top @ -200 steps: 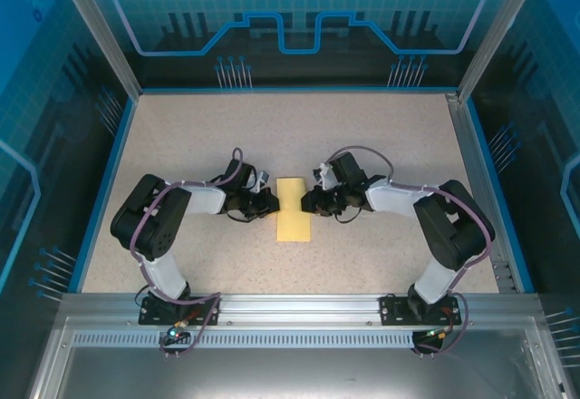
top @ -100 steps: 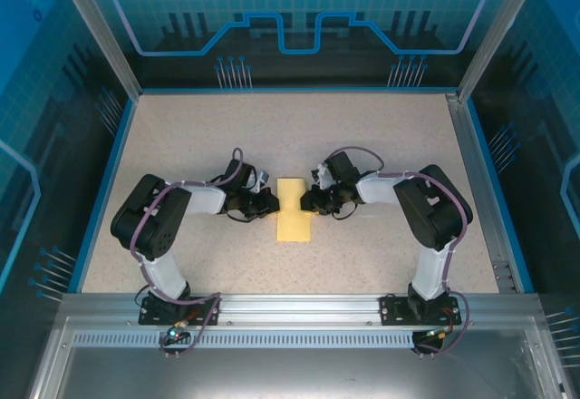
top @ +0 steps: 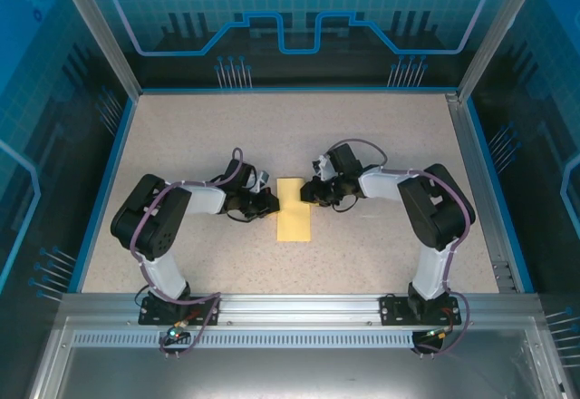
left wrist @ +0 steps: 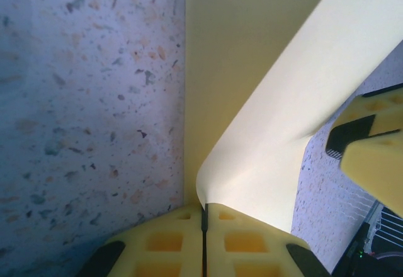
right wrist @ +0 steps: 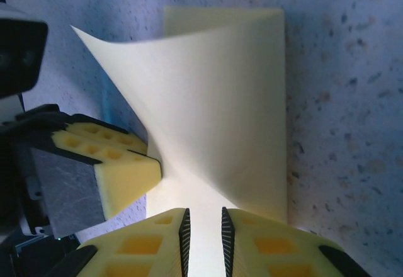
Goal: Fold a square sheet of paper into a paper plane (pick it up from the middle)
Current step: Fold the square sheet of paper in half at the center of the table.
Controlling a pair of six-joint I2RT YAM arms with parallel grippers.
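As it lies at the middle of the speckled table (top: 181, 136), the sheet of paper (top: 293, 210) is folded into a narrow strip. Its long axis runs near to far and both short ends are square. My left gripper (top: 269, 202) meets its left edge. My right gripper (top: 309, 192) meets its right edge, a little farther back.

From above, the strip looks flat. My left wrist camera shows otherwise: an upper layer curls up off the lower one. Its edge runs down into the seam of my left fingers (left wrist: 167, 239), which are pressed together on it. A yellow pad of my right gripper shows at the right border of that view.

My right wrist camera shows that raised layer as a slanted flap. Its free corner is up at the far left, and its fold runs along the strip's right side. One of my left fingers (right wrist: 123, 163) touches the flap low down. My right fingers (right wrist: 264, 242) stand slightly apart, with pale paper showing in the slot between them. They are not clamped on it.

Since a second ago my right arm has drawn its elbow in toward the middle, and its gripper has shifted farther along the strip's right edge. My left arm and the paper have stayed where they were.
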